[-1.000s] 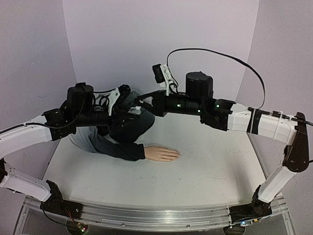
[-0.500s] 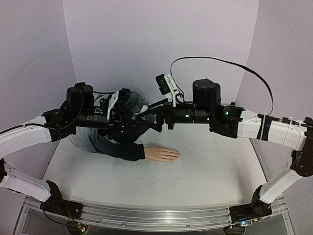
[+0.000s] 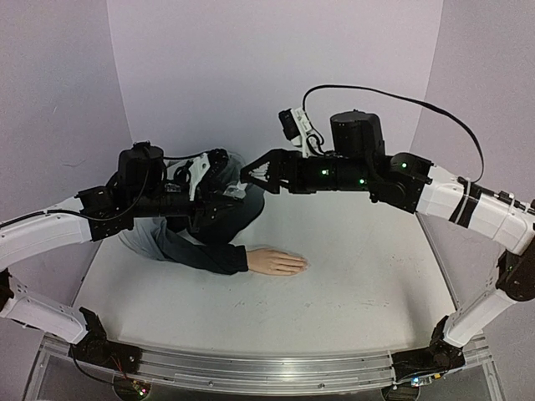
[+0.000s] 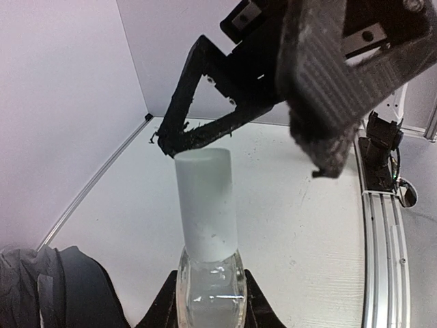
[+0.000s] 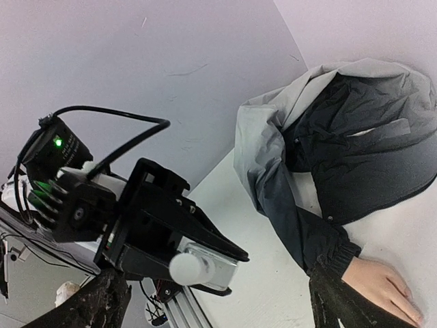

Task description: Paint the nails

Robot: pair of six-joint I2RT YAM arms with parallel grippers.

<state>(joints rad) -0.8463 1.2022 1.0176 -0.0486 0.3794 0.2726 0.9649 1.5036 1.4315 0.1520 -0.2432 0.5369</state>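
Left wrist | left gripper (image 4: 210, 304) clamped on bottle (image 4: 209, 280), cap (image 4: 205, 198) presented outward | right gripper (image 4: 242, 150) jaws apart near cap, likely to unscrew | hand (image 3: 276, 262) flat on surface (image 3: 359, 276)

nails (image 3: 299, 266) too small to make out, bottle (image 4: 208, 246) base cut off below

So the flat white tabletop (image 3: 359, 284) fills the lower middle of the top view, and it's a bit scuffed, with faint marks here and there. Lying flat on it, just left of centre, is a pale flesh-coloured mannequin hand (image 3: 277, 262) with its fingers pointing right. It pokes out of a dark navy-and-grey jacket sleeve (image 3: 205, 255), which runs up and left into the rest of the crumpled jacket, bunched toward the tabletop's upper left corner. A silver aluminium rail (image 3: 251, 368) runs along the bottom edge.
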